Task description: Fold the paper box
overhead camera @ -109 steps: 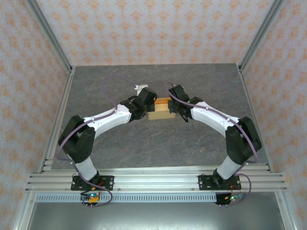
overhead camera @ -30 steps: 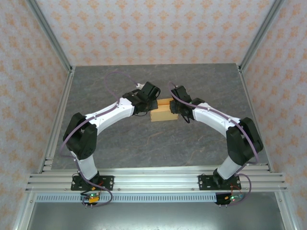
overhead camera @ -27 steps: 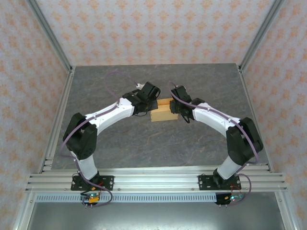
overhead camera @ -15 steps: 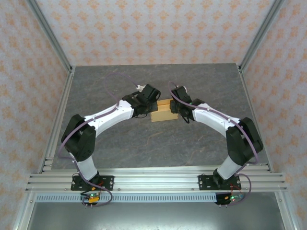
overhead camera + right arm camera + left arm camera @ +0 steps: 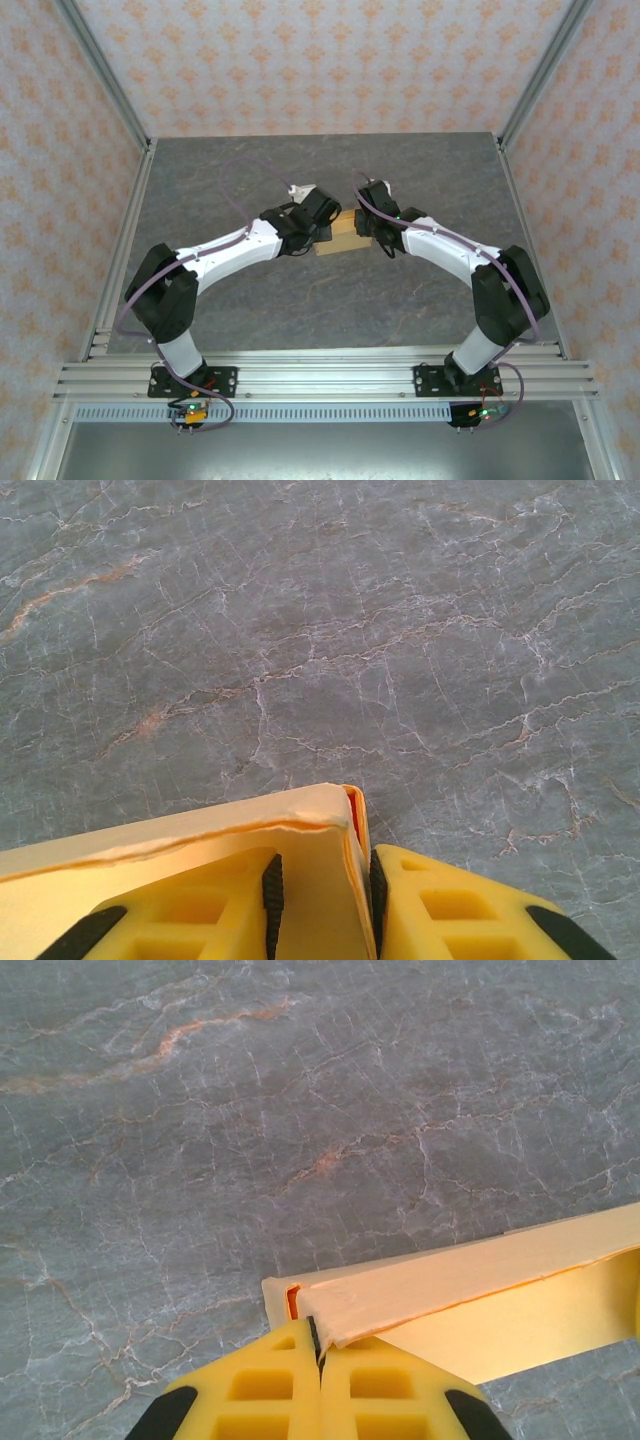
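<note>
My left claw (image 5: 319, 1332) has swung in and now presses, fully closed, against the left corner of the paper box (image 5: 343, 233) mid table (image 5: 250, 300). My right claw (image 5: 323, 866) pinches the right wall, bracing it for tucking.

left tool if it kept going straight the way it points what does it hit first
The paper box: the shut left tool has its tips right at the box's corner flap. Beyond that lies the grey table, though depth is hard to judge.
</note>
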Action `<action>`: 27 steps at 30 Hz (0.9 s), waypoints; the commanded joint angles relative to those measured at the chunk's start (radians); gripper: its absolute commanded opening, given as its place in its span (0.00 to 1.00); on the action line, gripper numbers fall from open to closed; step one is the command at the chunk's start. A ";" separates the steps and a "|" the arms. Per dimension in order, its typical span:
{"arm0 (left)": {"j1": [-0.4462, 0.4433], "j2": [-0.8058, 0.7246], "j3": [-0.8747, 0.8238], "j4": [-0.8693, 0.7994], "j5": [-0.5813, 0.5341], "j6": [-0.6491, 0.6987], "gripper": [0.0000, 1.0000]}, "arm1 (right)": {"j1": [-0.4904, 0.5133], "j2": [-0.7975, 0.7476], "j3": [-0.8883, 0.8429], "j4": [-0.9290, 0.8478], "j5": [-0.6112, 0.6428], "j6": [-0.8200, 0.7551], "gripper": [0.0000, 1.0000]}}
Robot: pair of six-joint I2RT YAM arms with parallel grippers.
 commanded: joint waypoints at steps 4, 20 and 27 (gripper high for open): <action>-0.022 0.005 -0.063 -0.045 -0.031 -0.053 0.04 | 0.007 -0.011 -0.056 -0.060 0.007 0.012 0.31; -0.024 0.021 -0.069 0.030 0.081 -0.121 0.04 | 0.008 -0.011 -0.070 -0.038 -0.031 0.023 0.32; -0.023 0.019 -0.110 0.029 0.058 -0.111 0.03 | 0.003 -0.022 -0.062 -0.034 -0.060 -0.006 0.36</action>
